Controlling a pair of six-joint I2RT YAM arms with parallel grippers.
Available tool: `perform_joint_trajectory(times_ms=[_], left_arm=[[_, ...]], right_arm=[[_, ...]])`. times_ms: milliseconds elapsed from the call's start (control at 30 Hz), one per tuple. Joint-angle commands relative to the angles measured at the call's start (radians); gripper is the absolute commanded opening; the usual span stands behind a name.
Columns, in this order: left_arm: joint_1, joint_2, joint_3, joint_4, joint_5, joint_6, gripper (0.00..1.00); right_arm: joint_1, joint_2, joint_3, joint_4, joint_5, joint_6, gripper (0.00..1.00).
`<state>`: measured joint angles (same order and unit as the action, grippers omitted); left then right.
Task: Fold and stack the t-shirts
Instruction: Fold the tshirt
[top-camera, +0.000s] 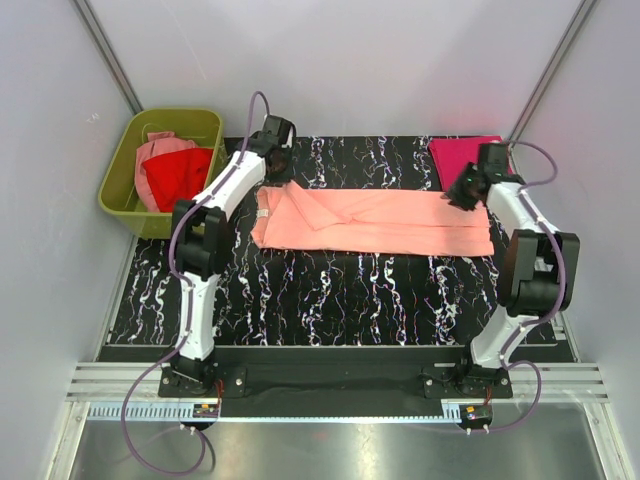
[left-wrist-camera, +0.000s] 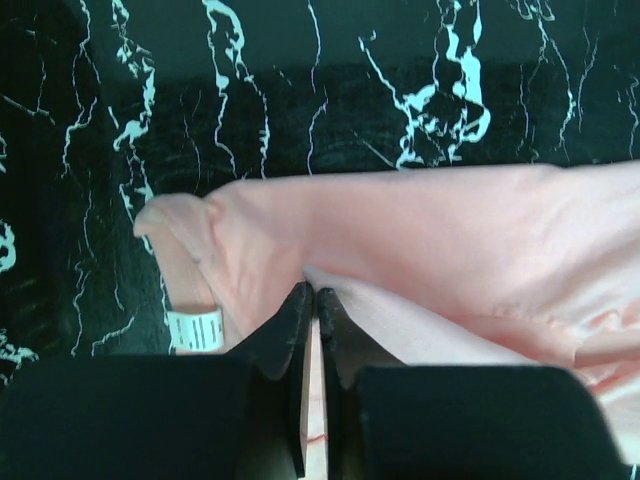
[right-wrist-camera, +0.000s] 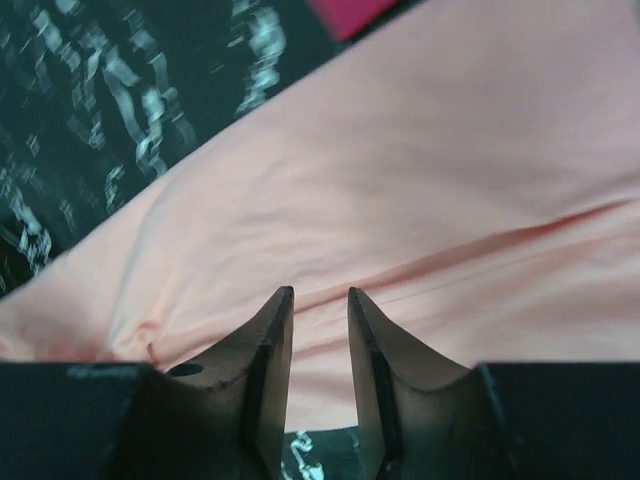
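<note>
A salmon-peach t-shirt (top-camera: 380, 222) lies as a long band across the middle of the marbled table. My left gripper (top-camera: 274, 176) is at its back left corner. In the left wrist view the gripper (left-wrist-camera: 312, 292) is shut on a raised fold of this shirt (left-wrist-camera: 430, 230), beside a white label (left-wrist-camera: 195, 330). My right gripper (top-camera: 462, 196) is at the shirt's back right end. In the right wrist view it (right-wrist-camera: 319, 292) stands open just over the cloth (right-wrist-camera: 400, 180). A folded magenta-pink t-shirt (top-camera: 460, 154) lies at the back right and also shows in the right wrist view (right-wrist-camera: 350, 12).
An olive-green bin (top-camera: 118, 180) stands off the table's back left corner, holding a red t-shirt (top-camera: 180, 175) and a dusty pink t-shirt (top-camera: 160, 148). Bare black marbled table (top-camera: 340, 295) lies in front of the shirt. White walls enclose the sides and back.
</note>
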<state>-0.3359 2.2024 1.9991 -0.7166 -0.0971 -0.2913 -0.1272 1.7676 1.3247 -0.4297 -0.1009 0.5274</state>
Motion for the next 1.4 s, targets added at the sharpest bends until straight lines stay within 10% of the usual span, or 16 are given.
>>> perform_joint_trajectory(times_ms=[0, 233, 733, 1367], left_arm=[[0.02, 0.057, 0.111, 0.007, -0.016, 0.018, 0.23], [0.031, -0.024, 0.05, -0.081, -0.174, -0.035, 0.53], [-0.049, -0.368, -0.508, 0.045, 0.141, -0.189, 0.45], [-0.037, -0.204, -0.617, -0.023, -0.226, -0.339, 0.43]], right_arm=[[0.122, -0.036, 0.077, 0.032, -0.062, -0.101, 0.37], [0.247, -0.008, 0.149, 0.01, -0.057, -0.093, 0.42], [0.209, 0.105, 0.122, -0.164, 0.156, -0.014, 0.31], [-0.068, 0.182, -0.107, -0.104, 0.244, 0.052, 0.26]])
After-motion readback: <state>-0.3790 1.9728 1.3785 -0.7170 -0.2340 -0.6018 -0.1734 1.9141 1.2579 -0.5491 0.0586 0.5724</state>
